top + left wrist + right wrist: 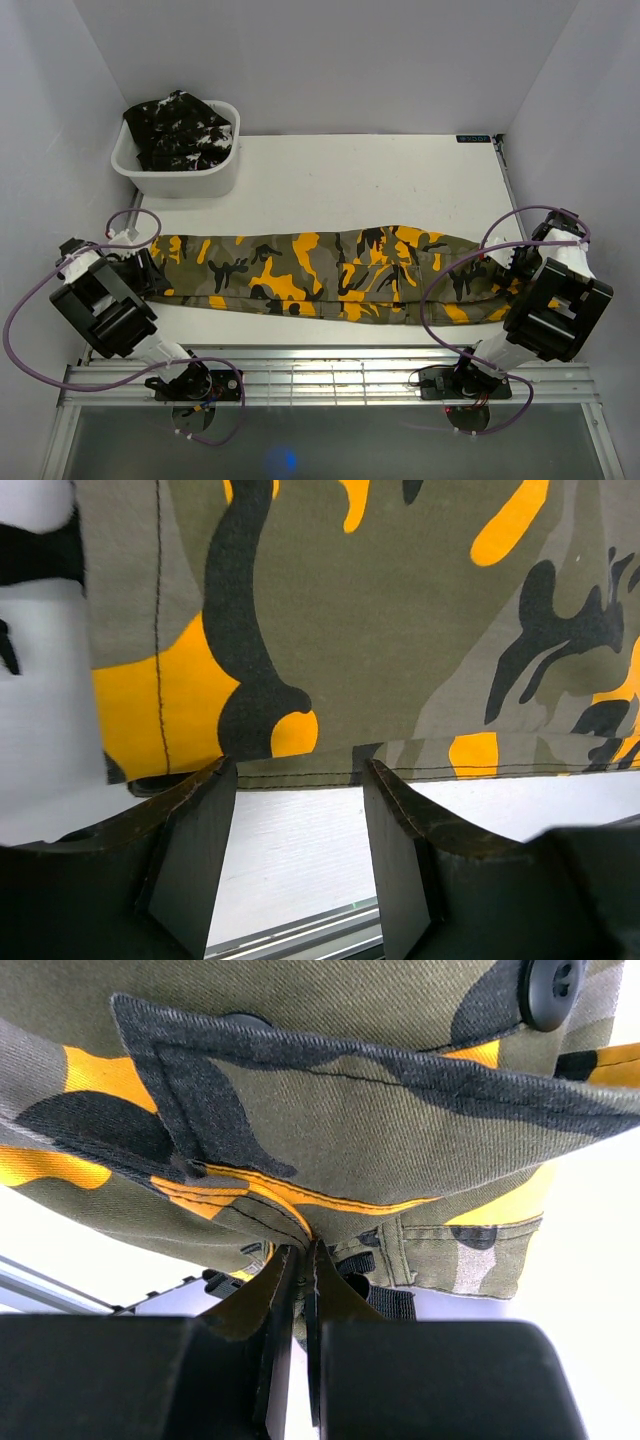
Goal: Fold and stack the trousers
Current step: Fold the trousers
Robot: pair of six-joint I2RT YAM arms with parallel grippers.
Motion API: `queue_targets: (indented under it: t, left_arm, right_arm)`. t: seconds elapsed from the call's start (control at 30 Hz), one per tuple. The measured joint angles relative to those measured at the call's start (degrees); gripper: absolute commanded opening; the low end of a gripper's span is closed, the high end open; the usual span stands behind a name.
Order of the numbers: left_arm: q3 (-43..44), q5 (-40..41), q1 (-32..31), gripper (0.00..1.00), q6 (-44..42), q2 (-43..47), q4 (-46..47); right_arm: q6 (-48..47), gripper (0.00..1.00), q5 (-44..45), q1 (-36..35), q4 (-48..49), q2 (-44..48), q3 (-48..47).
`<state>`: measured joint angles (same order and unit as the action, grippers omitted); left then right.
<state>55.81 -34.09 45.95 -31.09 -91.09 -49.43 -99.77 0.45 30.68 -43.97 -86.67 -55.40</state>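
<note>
At the near edge of the table [380, 180], entries as follows.

Left gripper [300, 780]: jaws stood wide apart, with nothing clamped between them. The stitched hem of the olive camouflage trousers [320, 275] ran across the gap right at the fingertips [215, 780] (whether the tips actually touched the cloth could not be told). Bare table showed between the fingers below that hem.

Right gripper [303, 1255]: jaws drawn almost together, pinching a fold of the same trousers at the tips. Just above the pinch lay a dark-edged pocket flap [380, 1090], and a black button [550, 985] sat at the upper right of the wrist view.

Olive camouflage trousers: one pair, olive-grey with orange-yellow and black patches. They were laid out lengthwise across the front half of the table, one end at the left gripper and the buttoned end at the right gripper.

White tub [225, 175]: stood at the far left corner of the table, well apart from the laid-out pair.

Contents of tub: black trousers [180, 130] with white flecks, bunched up and heaped above the rim.
</note>
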Motion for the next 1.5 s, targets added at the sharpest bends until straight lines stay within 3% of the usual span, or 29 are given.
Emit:
queue_targets:
  t: [0.53, 1.37, 1.5]
  left_arm:
    - [-3.43, 2.84, 2.58, 0.65, 5.4, -1.97, 5.27]
    - [-2.4, 1.6, 6.01, 0.65, 7.61, -3.23, 5.2]
    - [-1.44, 1.44, 6.1, 0.65, 6.01, -3.32, 3.52]
  right_arm:
    - [0.0, 0.08, 0.0, 0.0, -0.28, 0.02, -0.63]
    - [-2.93, 0.08, -1.9, 4.09, -2.43, -1.51, -2.86]
    - [-3.56, 0.27, -1.68, 4.48, -1.05, -1.57, -1.22]
